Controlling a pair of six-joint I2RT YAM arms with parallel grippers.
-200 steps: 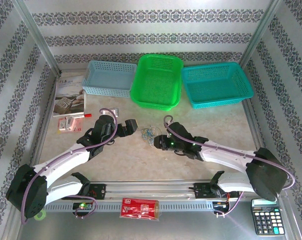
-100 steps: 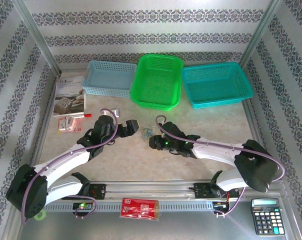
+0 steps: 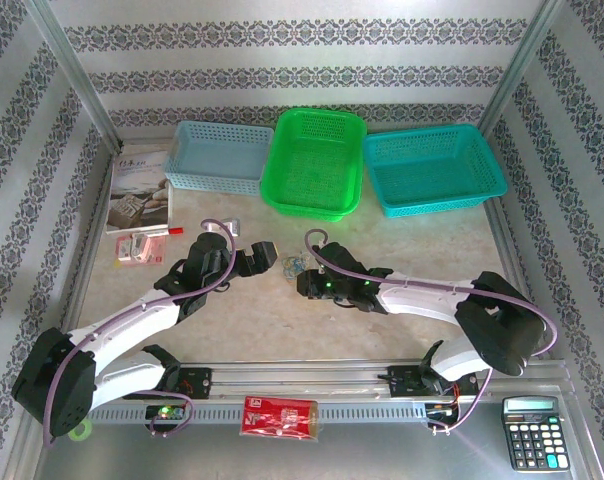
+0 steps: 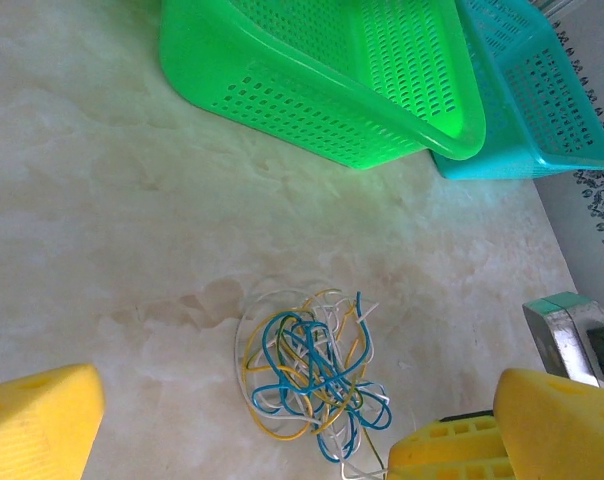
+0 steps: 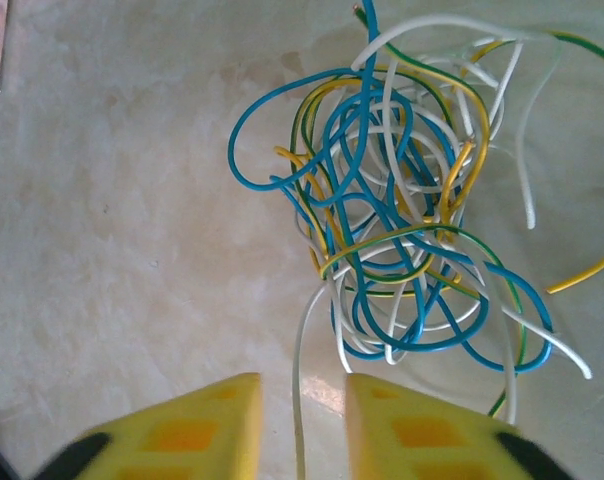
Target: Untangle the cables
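— Marbled beige counter first. Tools?
— Wide-open left tool, aimed at the cables. Nearly closed right tool, only a slim gap, one white strand inside it, unpinched.
— And the cables' spot?
— Clumped mid-counter, between both tools; green basket beyond, pale blue basket and teal basket flanking it.

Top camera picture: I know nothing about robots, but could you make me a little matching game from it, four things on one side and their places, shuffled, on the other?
Things
1. green basket
2. calculator
3. cables
4. booklet

Places
A. near right corner
B. middle of the table, nearer than the baskets
C. far left, beside the pale blue basket
D. centre of the far row of baskets

Pairs: 1-D, 2-A, 3-B, 4-C
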